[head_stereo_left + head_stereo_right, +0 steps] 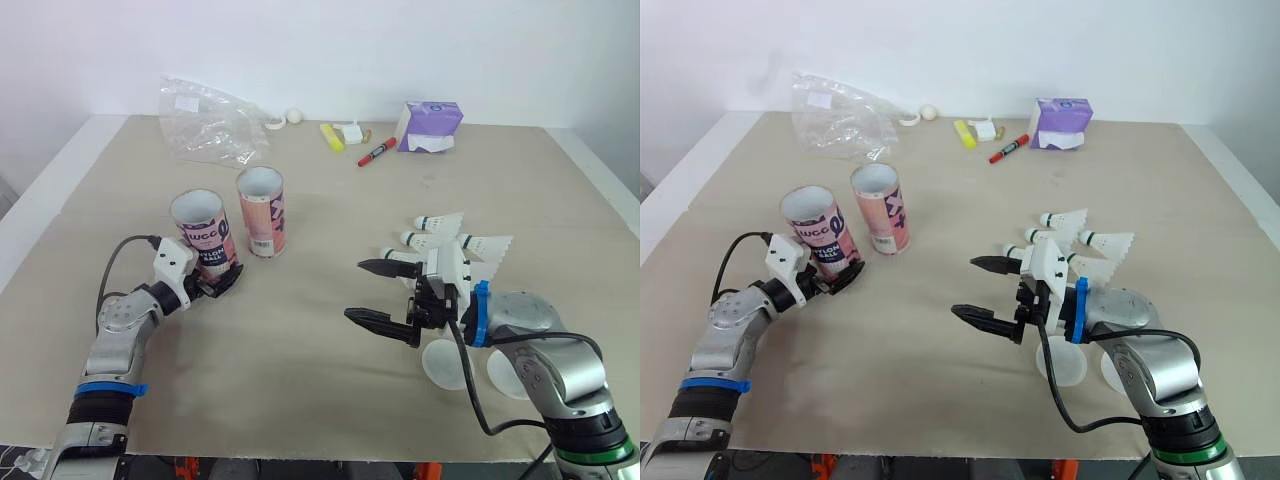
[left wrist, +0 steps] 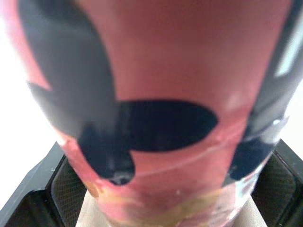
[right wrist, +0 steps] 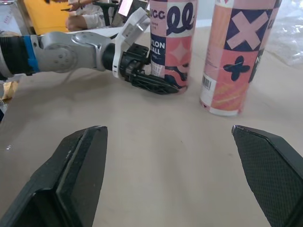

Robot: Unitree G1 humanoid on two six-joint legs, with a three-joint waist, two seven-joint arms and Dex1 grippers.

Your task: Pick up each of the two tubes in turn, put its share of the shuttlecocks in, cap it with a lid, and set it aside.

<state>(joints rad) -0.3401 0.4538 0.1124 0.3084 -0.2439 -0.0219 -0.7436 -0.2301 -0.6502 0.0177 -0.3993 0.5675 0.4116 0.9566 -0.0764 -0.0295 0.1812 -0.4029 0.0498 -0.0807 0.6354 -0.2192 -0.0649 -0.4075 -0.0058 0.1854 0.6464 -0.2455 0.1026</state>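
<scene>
Two pink patterned tubes stand open-topped on the left of the table. The nearer tube [image 1: 203,235] leans slightly, and my left gripper [image 1: 222,280] is shut on its base; in the left wrist view the tube [image 2: 161,71] sits between both fingers [image 2: 42,194]. The second tube [image 1: 261,212] stands upright just beyond it. My right gripper [image 1: 356,290] hovers open and empty over mid-table, pointing towards the tubes. Several white shuttlecocks [image 1: 450,240] lie behind it. Two white lids [image 1: 445,362] rest on the table under my right forearm.
A crumpled clear plastic bag [image 1: 210,125] lies at the back left. Along the back edge are a white ball [image 1: 294,116], a yellow highlighter [image 1: 331,137], a red marker [image 1: 377,152] and a purple tissue pack [image 1: 430,125].
</scene>
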